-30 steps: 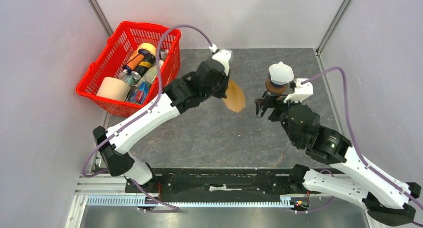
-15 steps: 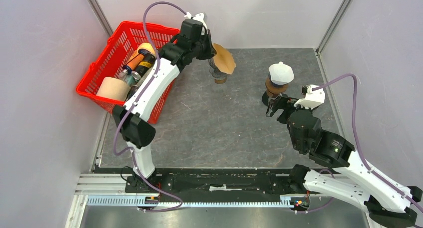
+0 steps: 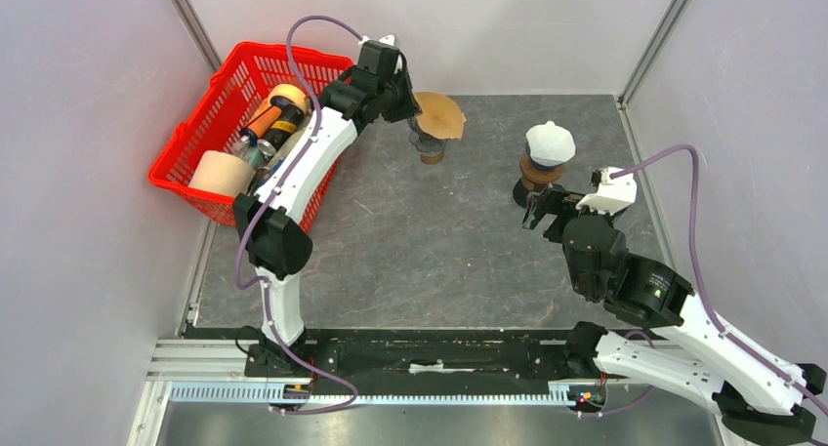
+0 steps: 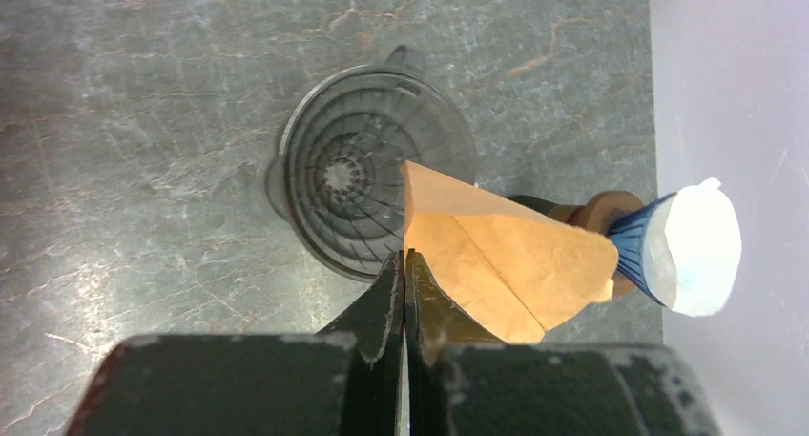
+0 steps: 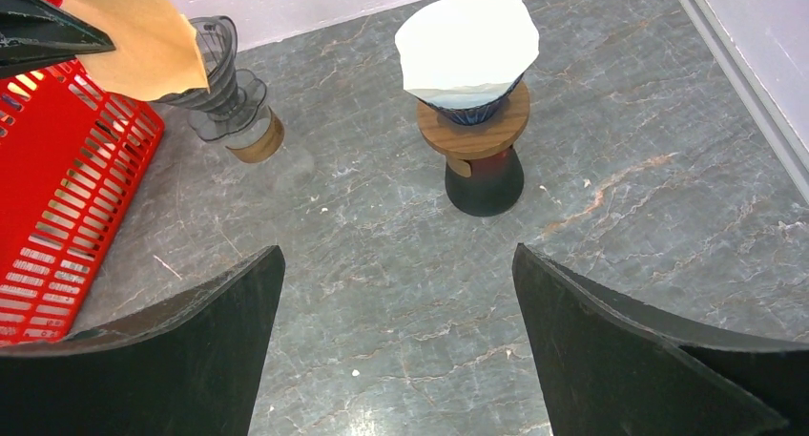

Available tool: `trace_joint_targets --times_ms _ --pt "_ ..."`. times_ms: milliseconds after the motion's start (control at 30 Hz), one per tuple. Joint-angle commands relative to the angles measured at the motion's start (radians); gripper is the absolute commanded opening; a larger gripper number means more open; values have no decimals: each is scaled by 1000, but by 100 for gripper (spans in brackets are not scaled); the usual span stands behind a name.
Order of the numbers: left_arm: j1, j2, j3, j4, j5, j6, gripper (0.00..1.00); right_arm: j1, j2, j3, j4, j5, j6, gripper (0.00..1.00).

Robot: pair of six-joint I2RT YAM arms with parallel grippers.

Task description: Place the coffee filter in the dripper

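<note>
**Nearly there: filter over the rim, not in the cone**

Your left pincer (image 4: 404, 264) is clamped tight on one edge of the filter (image 4: 506, 264). The paper fans out in the air to the right of the fingertips. The dripper (image 4: 355, 183) sits just ahead of and below those tips, and only a corner of the paper overlaps its rim.

If you let go now, I judge the paper would slide off the rim's right side onto the table (image 3: 410, 261), because most of it hangs outside. It also looks folded flat, so even when centred it may bridge the cone rather than seat in it. If you press down hard, you could shove or tip the dripper, which looks light.

Containers next. The basket (image 3: 210, 208), to the left of your left pincer, holds a roll (image 3: 221, 174) and bottles (image 3: 278, 114). The dripper is empty. The second dripper (image 5: 467, 107), straight ahead of your right pincer (image 5: 396, 255), carries a white filter (image 5: 467, 45). That pincer is spread wide, holds nothing and touches nothing.
</note>
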Motion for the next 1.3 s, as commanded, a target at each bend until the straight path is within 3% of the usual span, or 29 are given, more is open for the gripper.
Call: trace_joint_targets --times_ms 0,300,500,600,700,867,967,1033,1100,1267 --pt "15 -1 37 -17 -67 -54 2 -1 2 11 7 42 22 97" --pt "32 48 67 -30 -76 -66 4 -1 -9 12 7 50 18 97" --pt "34 71 104 -24 -47 -53 36 -1 12 35 1 56 -6 97" --pt "34 53 105 -25 -62 -38 44 -1 25 54 -4 56 -9 97" --pt "32 23 101 -24 -66 -9 81 -1 68 90 -4 28 -51 97" --pt "32 -70 60 -22 -70 33 86 -13 239 258 -94 2 -58 97" --pt "32 -184 -54 15 -84 60 87 -91 365 405 -170 -122 -46 97" --pt "32 -290 -189 59 -119 71 87 -182 448 484 -175 -311 -63 97" --pt "32 -427 -381 133 -174 78 87 -270 544 583 -181 -465 -96 97" --pt "32 -803 -872 263 -301 53 88 -331 829 914 -250 -606 -177 97"
